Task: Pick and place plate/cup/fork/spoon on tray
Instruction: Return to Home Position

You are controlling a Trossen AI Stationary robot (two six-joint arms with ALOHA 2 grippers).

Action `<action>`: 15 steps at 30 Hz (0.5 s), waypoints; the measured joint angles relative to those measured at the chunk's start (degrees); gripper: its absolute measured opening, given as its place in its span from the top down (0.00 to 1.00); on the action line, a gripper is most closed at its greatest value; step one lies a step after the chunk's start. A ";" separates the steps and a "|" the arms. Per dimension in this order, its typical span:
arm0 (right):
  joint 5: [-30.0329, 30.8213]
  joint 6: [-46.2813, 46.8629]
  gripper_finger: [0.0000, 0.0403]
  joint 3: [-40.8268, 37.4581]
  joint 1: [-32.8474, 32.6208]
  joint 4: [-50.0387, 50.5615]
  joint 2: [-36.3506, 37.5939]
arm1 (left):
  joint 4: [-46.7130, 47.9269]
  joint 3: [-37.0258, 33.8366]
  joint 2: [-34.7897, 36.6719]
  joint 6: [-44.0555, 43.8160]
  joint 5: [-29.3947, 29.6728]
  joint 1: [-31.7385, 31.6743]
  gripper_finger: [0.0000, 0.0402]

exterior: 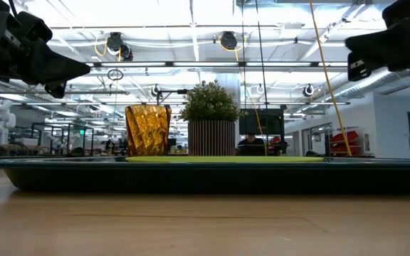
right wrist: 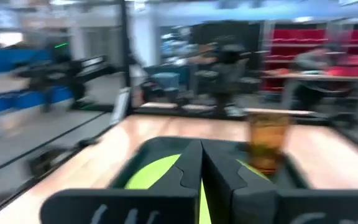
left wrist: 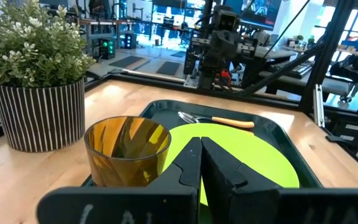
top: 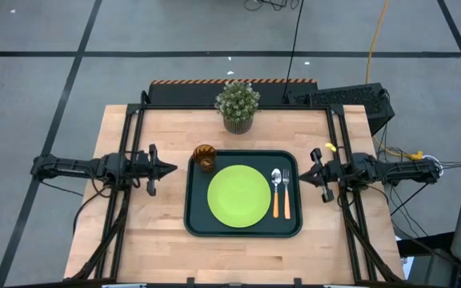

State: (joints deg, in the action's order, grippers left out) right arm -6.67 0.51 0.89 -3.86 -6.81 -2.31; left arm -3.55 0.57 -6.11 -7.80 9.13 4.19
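A dark tray (top: 243,230) lies on the middle of the wooden table. On it rest the lime-green plate (top: 239,196), the amber cup (top: 205,158) standing upright in the far left corner, and the spoon (top: 276,192) and fork (top: 286,192) side by side along its right part. My left gripper (top: 170,169) hovers shut beside the tray's left edge, pointing level toward it. My right gripper (top: 307,170) hovers shut beside the tray's right edge, also level. In the left wrist view the cup (left wrist: 127,149) and plate (left wrist: 253,155) lie just past my shut fingers.
A potted plant (top: 238,106) in a striped pot stands at the table's far edge, behind the tray. Bare wood lies along the near edge and to both sides of the tray. Black frame rails run along the table's left and right sides.
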 joint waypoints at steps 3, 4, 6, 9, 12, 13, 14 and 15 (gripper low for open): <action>4.57 1.02 1.00 -0.02 0.02 -2.01 0.00 | -0.02 0.01 0.00 0.01 -0.01 0.00 0.98; 5.01 1.13 1.00 -0.02 0.02 -2.81 0.00 | -0.02 0.01 0.00 0.01 0.01 0.00 0.98; 5.10 1.14 1.00 -0.02 0.02 -4.44 0.00 | -0.02 0.01 0.00 0.01 0.01 0.00 0.98; 5.08 1.93 1.00 -0.02 0.02 -5.44 0.00 | -0.02 0.01 0.00 0.01 0.01 0.00 0.98; 5.08 3.95 1.00 -0.02 0.02 -4.62 0.00 | -0.04 0.00 0.00 0.01 0.01 0.00 0.98; 5.08 4.53 1.00 -0.02 0.02 -3.90 0.00 | -0.04 0.01 0.00 0.01 0.00 0.00 0.98; 5.08 4.70 1.00 -0.02 0.02 -2.82 0.00 | -0.04 0.01 0.00 0.01 0.01 0.00 0.98; 5.08 4.77 1.00 -0.02 0.02 -1.62 0.00 | -0.04 0.01 0.00 0.01 0.01 0.00 0.98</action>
State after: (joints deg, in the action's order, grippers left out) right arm -1.58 5.28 0.86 -3.84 -8.44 -2.31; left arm -3.60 0.58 -6.11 -7.79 9.15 4.19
